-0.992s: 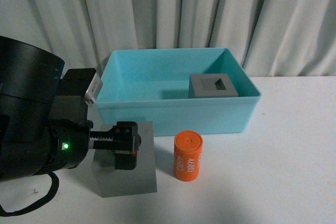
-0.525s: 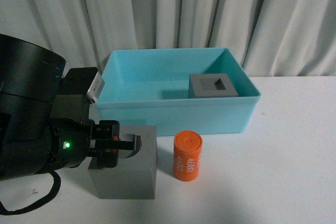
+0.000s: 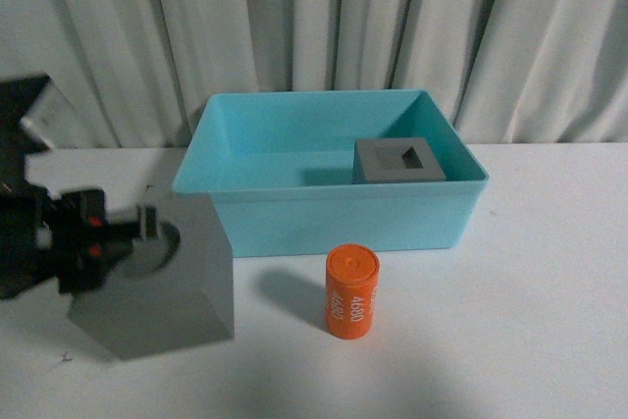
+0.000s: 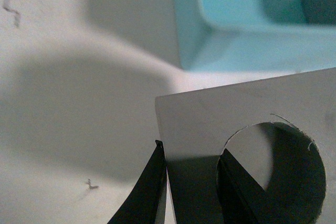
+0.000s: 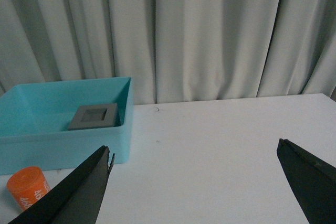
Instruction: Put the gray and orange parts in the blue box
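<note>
My left gripper (image 3: 137,239) is shut on the gray cube with the round recess (image 3: 167,287). It holds the cube tilted, left of the blue box (image 3: 334,215). In the left wrist view one finger (image 4: 149,192) lies outside the cube's wall (image 4: 210,119) and the other sits inside the round hole; the box corner (image 4: 236,40) is just beyond. The gray cube with the rectangular recess (image 3: 399,160) lies inside the box at its right. The orange cylinder (image 3: 351,292) stands upright on the table in front of the box. My right gripper (image 5: 194,156) is open over bare table, seeing box (image 5: 63,148) and cylinder (image 5: 26,186).
A pale curtain (image 3: 392,26) hangs close behind the box. The white table (image 3: 530,291) stretches to the right of the box and the cylinder. The right arm does not show in the front view.
My left arm has drawn back to the left with the round-recess cube, which now sits further left and tilted. The cylinder, the box and the other cube have not moved.
</note>
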You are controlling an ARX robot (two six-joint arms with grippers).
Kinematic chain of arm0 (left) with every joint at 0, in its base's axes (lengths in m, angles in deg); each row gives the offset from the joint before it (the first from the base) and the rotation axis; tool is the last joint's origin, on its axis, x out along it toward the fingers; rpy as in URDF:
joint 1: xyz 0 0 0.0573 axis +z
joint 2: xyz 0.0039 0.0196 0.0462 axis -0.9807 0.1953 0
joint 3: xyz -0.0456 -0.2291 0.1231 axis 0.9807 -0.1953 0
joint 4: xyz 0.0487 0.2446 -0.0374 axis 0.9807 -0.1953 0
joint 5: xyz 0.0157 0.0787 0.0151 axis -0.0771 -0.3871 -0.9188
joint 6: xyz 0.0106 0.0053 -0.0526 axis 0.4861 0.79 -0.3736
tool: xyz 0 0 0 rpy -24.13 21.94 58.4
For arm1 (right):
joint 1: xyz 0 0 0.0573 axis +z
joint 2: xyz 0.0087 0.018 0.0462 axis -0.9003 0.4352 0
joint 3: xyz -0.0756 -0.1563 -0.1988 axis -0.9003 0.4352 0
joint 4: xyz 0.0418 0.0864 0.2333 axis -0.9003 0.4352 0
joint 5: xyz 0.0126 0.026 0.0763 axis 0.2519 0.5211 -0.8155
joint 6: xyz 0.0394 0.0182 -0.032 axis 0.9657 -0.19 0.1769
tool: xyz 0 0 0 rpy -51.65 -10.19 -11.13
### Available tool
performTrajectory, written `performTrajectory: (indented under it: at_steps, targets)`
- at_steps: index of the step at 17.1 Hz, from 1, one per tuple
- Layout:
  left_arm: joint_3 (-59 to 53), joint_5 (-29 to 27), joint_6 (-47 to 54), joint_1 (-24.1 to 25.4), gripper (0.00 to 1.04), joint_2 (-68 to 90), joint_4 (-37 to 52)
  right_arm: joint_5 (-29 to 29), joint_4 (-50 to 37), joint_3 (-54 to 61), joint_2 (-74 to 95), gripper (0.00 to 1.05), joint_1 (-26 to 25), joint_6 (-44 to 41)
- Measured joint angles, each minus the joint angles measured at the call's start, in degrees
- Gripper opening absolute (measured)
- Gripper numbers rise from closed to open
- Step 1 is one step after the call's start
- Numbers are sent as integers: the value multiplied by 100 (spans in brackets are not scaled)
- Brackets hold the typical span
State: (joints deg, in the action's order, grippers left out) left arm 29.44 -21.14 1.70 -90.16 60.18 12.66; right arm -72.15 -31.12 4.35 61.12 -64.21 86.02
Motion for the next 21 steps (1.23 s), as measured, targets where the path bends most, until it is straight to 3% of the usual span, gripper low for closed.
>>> performTrajectory:
  at_steps: [6, 12, 21]
  targets:
    - [986, 52, -52, 404, 22, -907, -407, 0, -2, 0, 0, 98, 0, 2]
    - [2852, 20, 269, -275, 22, 1152, 13, 0, 0, 0, 0, 98, 0, 0]
    - [2911, -195, 721, -234, 22, 2031, 166, 0, 0, 0, 0, 98, 0, 0]
